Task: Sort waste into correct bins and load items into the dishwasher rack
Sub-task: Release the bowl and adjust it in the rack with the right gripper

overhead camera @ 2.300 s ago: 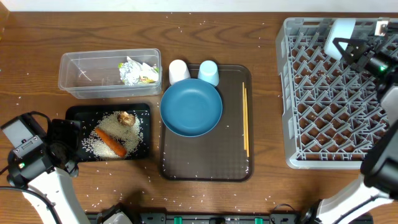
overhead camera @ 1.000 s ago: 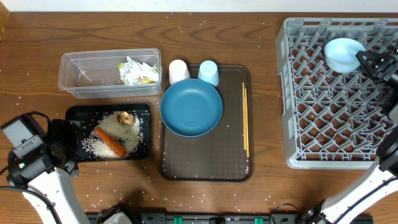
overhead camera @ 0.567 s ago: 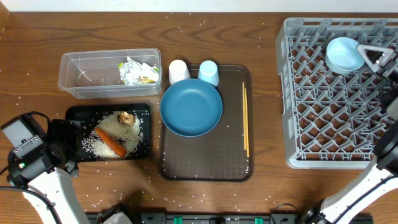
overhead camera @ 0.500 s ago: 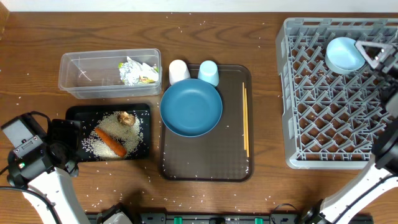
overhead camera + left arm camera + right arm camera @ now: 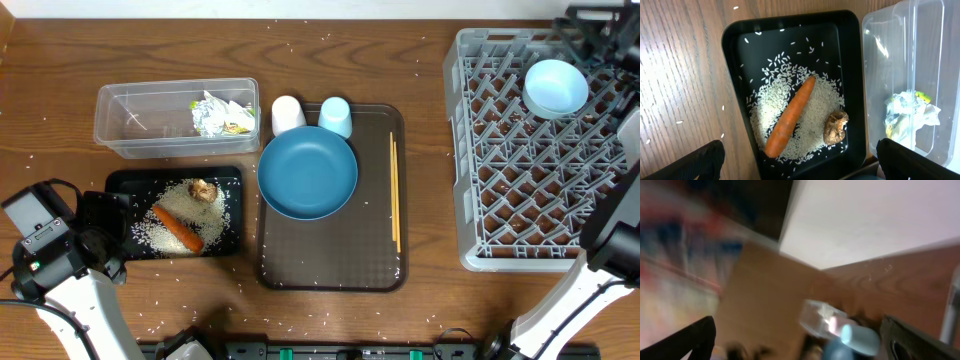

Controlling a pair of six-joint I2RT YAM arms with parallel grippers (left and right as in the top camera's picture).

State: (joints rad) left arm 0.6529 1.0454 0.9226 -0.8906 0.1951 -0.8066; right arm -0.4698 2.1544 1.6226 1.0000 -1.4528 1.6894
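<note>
A small light-blue bowl (image 5: pixel 556 87) lies in the far part of the grey dishwasher rack (image 5: pixel 540 210). My right gripper (image 5: pixel 588 24) hovers just beyond it at the rack's far edge, open and empty; its wrist view is blurred. The carrot (image 5: pixel 790 116), brown lump (image 5: pixel 836 126) and rice (image 5: pixel 812 107) lie in the black tray (image 5: pixel 735 75). Above that tray's near end, my left gripper (image 5: pixel 800 162) is open and holds nothing. The wrapper (image 5: pixel 222 113) sits in the clear tub (image 5: pixel 120 100). Blue plate (image 5: pixel 307 172), white cup (image 5: pixel 288 113), light-blue cup (image 5: pixel 335 116) and chopsticks (image 5: pixel 395 195) rest on the brown tray (image 5: pixel 330 262).
Loose rice grains are scattered over the wooden table (image 5: pixel 420 60). The clear tub stands behind the black tray at the left, the brown tray in the middle, the rack at the right edge.
My right gripper opened and let go of the bowl, which now rests in the rack. It then pulled away toward the rack's far edge. The left arm has not moved.
</note>
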